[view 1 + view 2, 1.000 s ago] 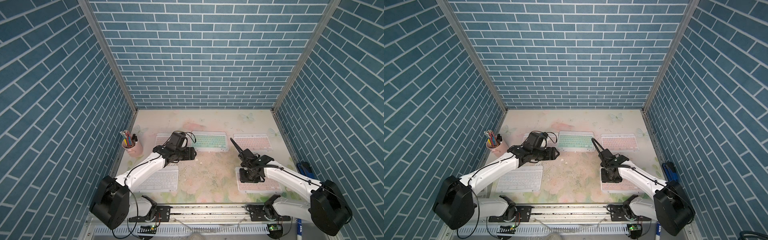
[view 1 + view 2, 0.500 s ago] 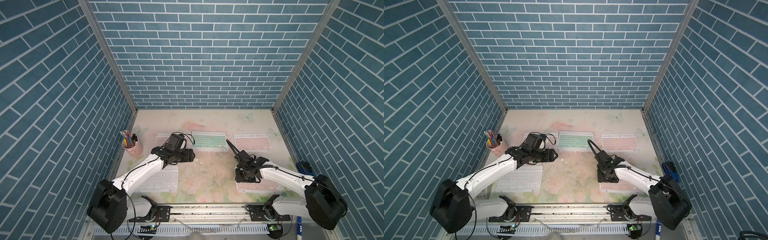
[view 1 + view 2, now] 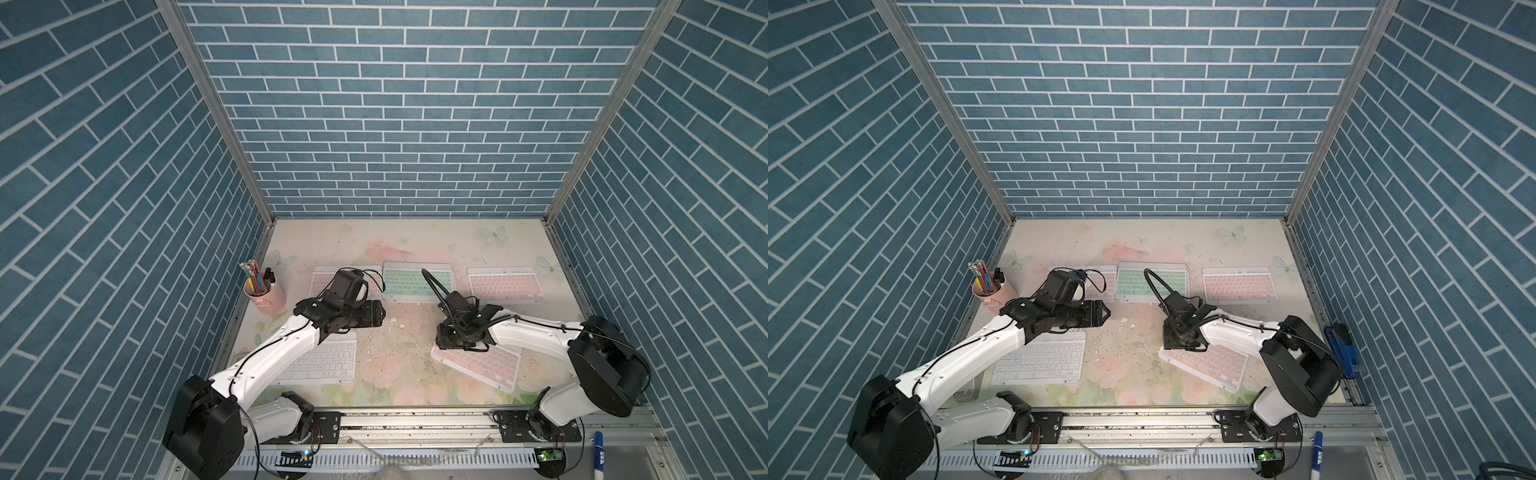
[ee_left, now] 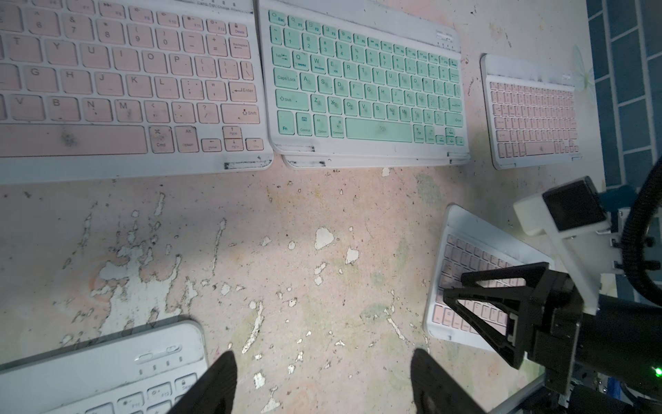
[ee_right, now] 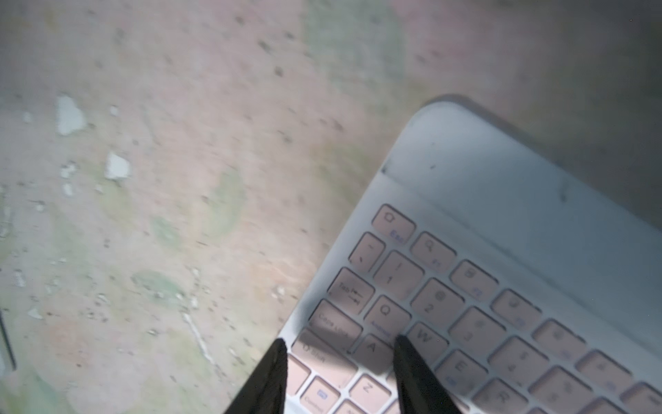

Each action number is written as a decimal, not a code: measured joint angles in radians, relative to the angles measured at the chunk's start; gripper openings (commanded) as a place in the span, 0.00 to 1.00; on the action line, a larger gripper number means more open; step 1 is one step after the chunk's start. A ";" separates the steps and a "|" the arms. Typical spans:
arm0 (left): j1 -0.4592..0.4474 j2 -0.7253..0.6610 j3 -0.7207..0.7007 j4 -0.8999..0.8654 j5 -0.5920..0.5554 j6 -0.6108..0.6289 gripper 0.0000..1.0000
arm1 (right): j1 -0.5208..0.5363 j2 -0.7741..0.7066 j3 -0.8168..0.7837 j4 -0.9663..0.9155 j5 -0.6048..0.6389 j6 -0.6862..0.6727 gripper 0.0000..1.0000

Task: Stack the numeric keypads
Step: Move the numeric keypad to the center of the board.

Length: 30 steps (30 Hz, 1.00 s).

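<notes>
Right gripper [image 5: 339,340]: black jaws partly open, pointing down, astride the short edge of the near-right pink keypad [image 5: 501,286], a thin flat rectangle with a white frame and pastel pink keys. One fingertip [image 5: 276,362] is outside the frame, the other over the A/W keys. Contact: cannot tell, the view is blurred. This keypad lies flat on the table, skewed against the others in both top views [image 3: 486,361].

Left gripper [image 4: 322,355]: jaws wide, nothing between them, hovering over the worn floral tabletop [image 4: 286,233] between the two rows. On the robot's side of it is the white-keyed keypad [image 3: 328,361], flat and square to the table edge.

Far row, left to right in the top views:
- far-left pink keypad [image 3: 324,282], partly behind the left wrist
- mint-green keypad [image 3: 409,282], just beside it, resting on a lower keypad [image 4: 304,163] that shows only a white edge, keys hidden
- far-right pink keypad [image 3: 505,284], apart, near the right wall

Pink cup of pencils [image 3: 266,297] stands by the left wall.
</notes>
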 measured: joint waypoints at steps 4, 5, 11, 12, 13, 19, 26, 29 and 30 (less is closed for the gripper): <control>0.000 -0.037 0.000 -0.037 -0.010 0.000 0.78 | 0.048 0.116 0.105 0.077 -0.033 -0.001 0.48; 0.000 -0.044 0.000 -0.046 -0.012 0.000 0.78 | 0.058 0.139 0.128 0.091 -0.041 -0.001 0.48; 0.000 -0.081 0.000 -0.094 -0.027 0.001 0.78 | 0.120 0.234 0.224 0.144 -0.084 -0.005 0.48; 0.000 -0.084 0.000 -0.100 -0.028 0.000 0.78 | 0.129 0.241 0.233 0.145 -0.090 -0.010 0.48; 0.000 -0.086 -0.001 -0.106 -0.028 0.001 0.78 | 0.137 0.246 0.240 0.145 -0.095 -0.013 0.47; 0.000 -0.080 -0.017 -0.120 -0.025 0.002 0.78 | 0.150 0.180 0.177 0.123 -0.112 -0.018 0.49; -0.011 -0.016 -0.069 -0.066 0.012 0.004 0.78 | 0.003 -0.180 -0.037 0.030 -0.122 0.007 0.54; -0.038 0.029 -0.077 -0.034 0.023 0.006 0.78 | -0.114 -0.324 -0.148 0.005 -0.121 0.027 0.56; -0.051 0.047 -0.077 -0.020 0.026 0.009 0.78 | -0.148 -0.364 -0.184 -0.012 -0.122 0.034 0.57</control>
